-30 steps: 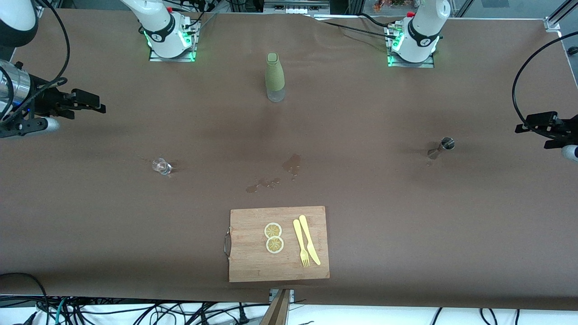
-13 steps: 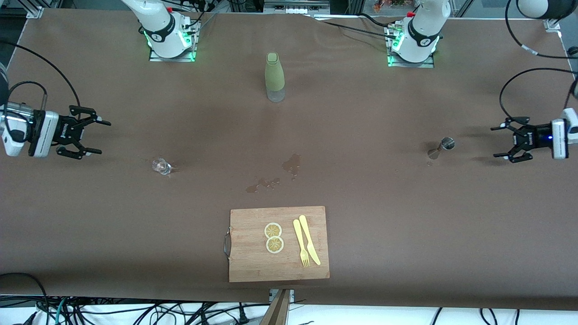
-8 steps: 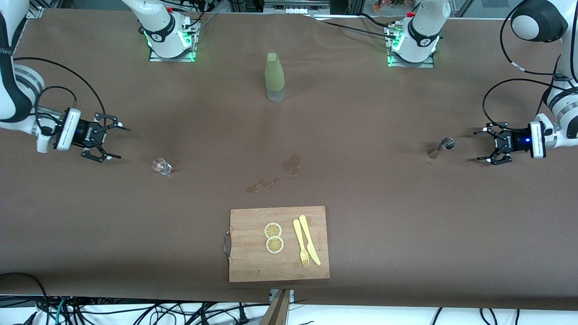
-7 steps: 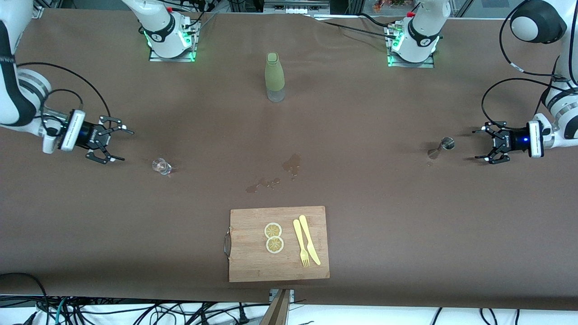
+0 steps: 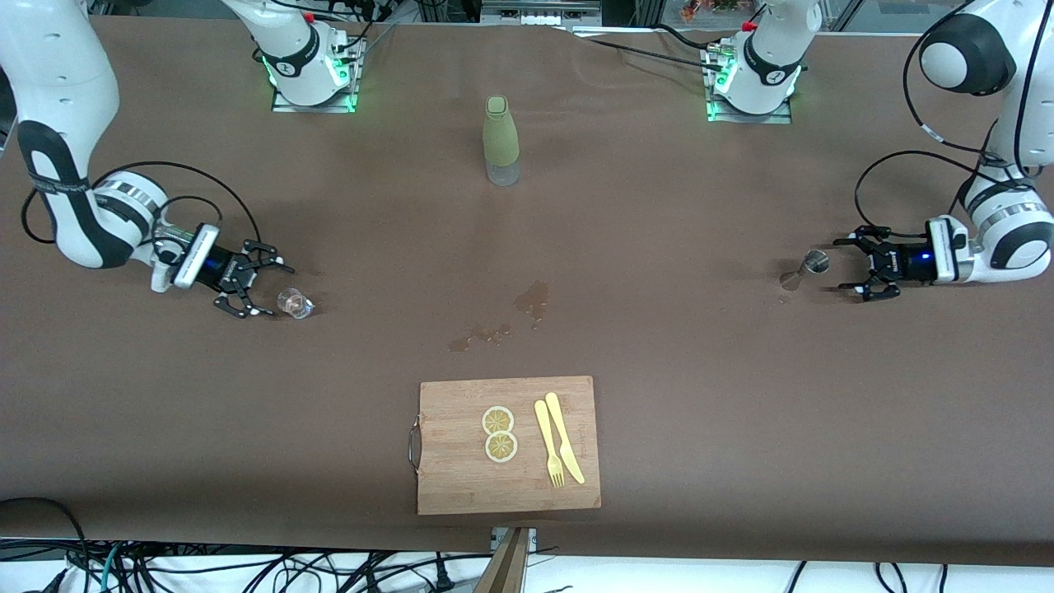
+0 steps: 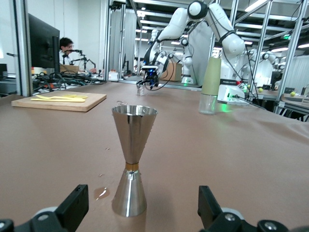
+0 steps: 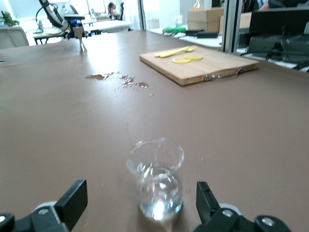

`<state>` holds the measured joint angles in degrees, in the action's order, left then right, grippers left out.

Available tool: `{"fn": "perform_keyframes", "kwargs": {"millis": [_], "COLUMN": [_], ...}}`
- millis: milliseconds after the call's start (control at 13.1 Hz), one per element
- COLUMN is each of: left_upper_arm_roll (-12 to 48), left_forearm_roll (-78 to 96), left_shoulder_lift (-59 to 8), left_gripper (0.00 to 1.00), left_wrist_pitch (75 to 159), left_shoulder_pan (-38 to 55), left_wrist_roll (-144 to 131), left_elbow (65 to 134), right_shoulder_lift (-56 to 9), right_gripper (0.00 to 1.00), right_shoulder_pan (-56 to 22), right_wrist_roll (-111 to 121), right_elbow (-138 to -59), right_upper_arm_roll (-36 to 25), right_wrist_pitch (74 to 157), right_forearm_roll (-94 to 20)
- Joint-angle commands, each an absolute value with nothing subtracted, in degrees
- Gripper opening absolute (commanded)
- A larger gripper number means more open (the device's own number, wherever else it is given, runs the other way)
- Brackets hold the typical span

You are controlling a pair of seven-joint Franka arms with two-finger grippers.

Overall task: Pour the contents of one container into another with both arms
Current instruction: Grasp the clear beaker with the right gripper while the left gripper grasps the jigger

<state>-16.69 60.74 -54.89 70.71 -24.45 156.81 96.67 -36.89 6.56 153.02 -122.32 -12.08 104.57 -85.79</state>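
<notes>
A steel jigger (image 5: 806,268) stands upright toward the left arm's end of the table. My left gripper (image 5: 842,265) is low beside it, open, with the jigger (image 6: 131,159) just ahead of its fingertips and untouched. A small clear glass (image 5: 294,303) holding liquid stands toward the right arm's end. Beside it my right gripper (image 5: 275,290) is open, and the glass (image 7: 155,180) sits just in front of its spread fingers (image 7: 72,199), not gripped. In the wrist views the left gripper (image 6: 142,195) and the right gripper (image 7: 140,195) hold nothing.
A green bottle (image 5: 501,140) stands mid-table near the bases. A wooden cutting board (image 5: 461,486) with two lemon slices (image 5: 499,433), a yellow fork and a knife lies near the front edge. Wet spills (image 5: 533,298) mark the cloth between them.
Both arms have swung in from the table's ends and come down, the right gripper up to the glass, the left gripper up to the jigger. Both stayed open.
</notes>
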Motion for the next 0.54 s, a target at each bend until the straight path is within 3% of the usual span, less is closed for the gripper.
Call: {"fn": "perform_keyframes", "kwargs": {"millis": [0,460], "left_upper_arm_roll": [-15.04,-11.43], "left_forearm_roll": [59.94,60.03], "left_shoulder_lift": [-57.56,-57.92], "left_gripper": [1.00,1.00], "left_wrist_pitch": [71.19,71.19], "left_shoulder_pan": [-23.73,-22.76], "left_wrist_roll": [164.45,161.72], "left_elbow": [93.26,93.16], "right_shoulder_lift": [-39.02,-43.23], "right_gripper": [1.00,1.00], "right_shoulder_pan": [6.07,4.57], "right_wrist_roll": [155.65,157.50], "right_elbow": [-121.20,-117.96], "right_upper_arm_roll": [-10.55,-10.20], "right_wrist_pitch": [103.80,102.05], "right_forearm_roll": [-90.08,-93.43]}}
